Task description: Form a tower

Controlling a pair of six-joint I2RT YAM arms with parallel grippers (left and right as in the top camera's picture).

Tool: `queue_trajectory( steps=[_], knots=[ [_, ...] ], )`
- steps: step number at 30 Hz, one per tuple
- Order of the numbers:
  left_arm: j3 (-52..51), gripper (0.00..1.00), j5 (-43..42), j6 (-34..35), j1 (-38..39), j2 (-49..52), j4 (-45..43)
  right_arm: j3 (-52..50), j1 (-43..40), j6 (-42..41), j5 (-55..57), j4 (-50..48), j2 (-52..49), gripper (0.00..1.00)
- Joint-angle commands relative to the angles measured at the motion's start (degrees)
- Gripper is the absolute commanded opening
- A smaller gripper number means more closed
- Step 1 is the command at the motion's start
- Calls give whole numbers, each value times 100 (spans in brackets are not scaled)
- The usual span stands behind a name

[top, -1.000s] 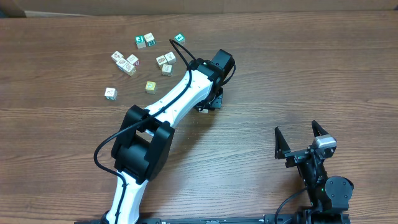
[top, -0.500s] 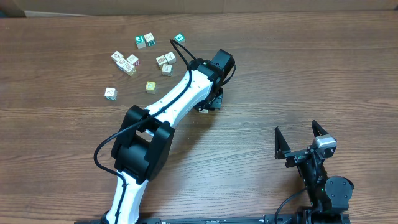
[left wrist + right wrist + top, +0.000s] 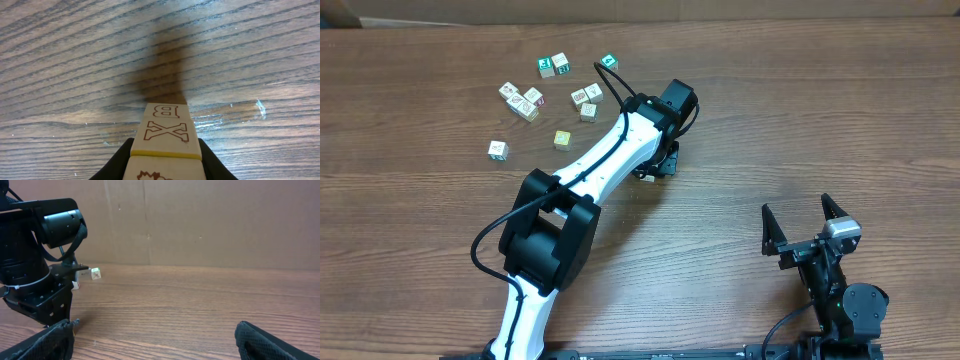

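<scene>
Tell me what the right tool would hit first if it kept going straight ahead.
Nothing near: the right tool points across the table toward the cardboard wall, which it would likely meet first. The left arm looks off to one side.

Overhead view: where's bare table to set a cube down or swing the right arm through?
Bare table fills the far right, between the left gripper clamping the tower and the right gripper; also the left edge nearer than the loose cubes. Crowded: around those cubes.

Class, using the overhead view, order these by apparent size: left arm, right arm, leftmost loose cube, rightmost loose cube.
1. Left arm.
2. Right arm.
3. Leftmost loose cube and rightmost loose cube: alike, not ranked.
</scene>
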State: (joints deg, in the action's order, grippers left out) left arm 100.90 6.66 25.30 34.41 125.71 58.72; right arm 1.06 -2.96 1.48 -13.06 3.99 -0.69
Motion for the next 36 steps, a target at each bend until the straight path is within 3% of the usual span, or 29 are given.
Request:
queue_trajectory(
  steps=[1, 36],
  knots=[
    [208, 25, -35, -94, -2, -103, 4, -59, 22, -11, 55, -26, 52, 100],
    [166, 27, -50, -260, 2, -83, 101, -59, 22, -11, 55, -26, 52, 100]
  ],
)
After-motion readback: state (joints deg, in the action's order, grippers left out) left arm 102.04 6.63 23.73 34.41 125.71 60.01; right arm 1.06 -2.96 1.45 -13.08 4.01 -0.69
